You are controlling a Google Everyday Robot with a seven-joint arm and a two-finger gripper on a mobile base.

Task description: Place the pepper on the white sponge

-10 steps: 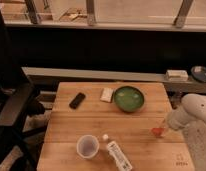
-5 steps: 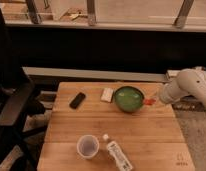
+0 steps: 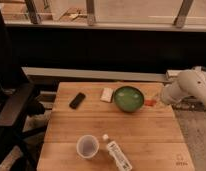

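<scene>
Where the row of things along the far side of the table (image 3: 111, 125) begins, at the left, the phone (image 3: 77, 100) lies well clear of the route and poses little hazard. The cup (image 3: 87, 146) and bottle (image 3: 117, 155) sit near the front edge, also off the route. Next in the row, the sponge (image 3: 106, 94) lies flat, just beside the bowl (image 3: 128, 98) on the bowl's left; it is a small, light target. The bowl stands between the sponge and the load, so a straight, low traverse would probably strike its rim and push it against the sponge, shifting the target. The load should cross the bowl at height. The pepper (image 3: 150, 102) is just right of the bowl, at the tip of the claw (image 3: 155, 101), which is clamped on it; the arm (image 3: 188, 87) comes in from the right edge. An early release would drop the pepper into the bowl. A release too far left would put it on the table between sponge and phone. A release from height would likely let the long, rounded pepper roll off the thin sponge. A hard descent may shove the sponge sideways. Firmness of the hold cannot be judged; a slack hold risks a drop during the traverse.
</scene>
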